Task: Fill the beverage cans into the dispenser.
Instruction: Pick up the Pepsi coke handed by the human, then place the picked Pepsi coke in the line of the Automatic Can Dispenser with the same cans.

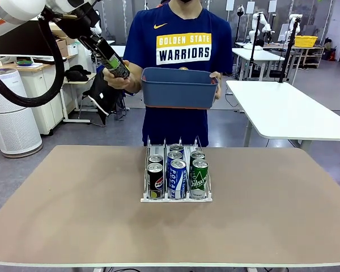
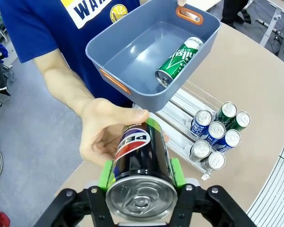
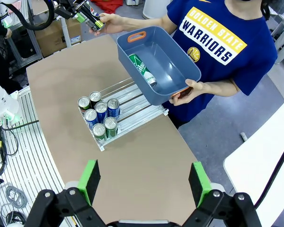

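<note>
Black slim metal drink can [image 1: 118, 68] up high on the robot's left in the front view, clamped by the left fingers [image 1: 106, 55], and the person's hand [image 1: 120, 80] is cupped right under it. Their other hand holds a blue-grey plastic tub [image 1: 178, 90] at chest height. Down on the tan bench [image 1: 68, 215] stands the white three-lane dispenser [image 1: 175, 199]: two black cans [image 1: 156, 180] in its left lane, three blue cans [image 1: 178, 178] in the middle, two green cans [image 1: 199, 178] on the right.

Over to the left wrist view: we're staring straight down the held can's silver top, with green pads pressed to both sides. The person's palm wraps the far end, so this looks like a handover, though I can't tell who carries the weight. One green can lying on its side [image 2: 180, 61] is in the tub.

Right wrist view now: the right fingers [image 3: 91, 178] are spread wide with nothing between them, hanging above the bench well apart from the dispenser.

My read: seven cans are loaded. The black one in the grip and the green one in the tub are yet to go in, and there's room behind the rows for both
</note>
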Robot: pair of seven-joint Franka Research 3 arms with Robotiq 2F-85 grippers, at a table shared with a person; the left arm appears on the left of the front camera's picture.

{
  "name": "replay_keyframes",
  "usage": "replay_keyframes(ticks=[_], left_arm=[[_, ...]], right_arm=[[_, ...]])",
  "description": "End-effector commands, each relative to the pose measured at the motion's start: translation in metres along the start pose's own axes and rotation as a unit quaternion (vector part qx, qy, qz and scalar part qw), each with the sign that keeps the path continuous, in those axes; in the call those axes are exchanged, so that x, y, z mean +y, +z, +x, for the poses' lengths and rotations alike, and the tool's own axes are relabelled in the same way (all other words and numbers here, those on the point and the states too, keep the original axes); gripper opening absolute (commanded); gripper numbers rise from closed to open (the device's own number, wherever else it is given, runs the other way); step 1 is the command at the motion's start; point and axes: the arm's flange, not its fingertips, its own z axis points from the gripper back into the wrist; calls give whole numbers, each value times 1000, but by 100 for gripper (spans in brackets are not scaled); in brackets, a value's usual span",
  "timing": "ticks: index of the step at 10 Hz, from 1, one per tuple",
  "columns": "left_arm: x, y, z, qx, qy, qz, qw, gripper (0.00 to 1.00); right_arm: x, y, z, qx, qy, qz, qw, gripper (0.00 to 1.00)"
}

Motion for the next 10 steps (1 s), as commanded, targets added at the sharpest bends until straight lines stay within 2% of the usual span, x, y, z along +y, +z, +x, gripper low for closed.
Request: replay_keyframes(ticks=[1, 10], left_arm=[[0, 1, 0, -1, -1, 1, 1000, 0], [0, 1, 0, -1, -1, 1, 1000, 0]], right_arm=[[0, 0, 0, -2, 0, 1, 1000, 100], [0, 0, 0, -2, 0, 1, 1000, 100]])
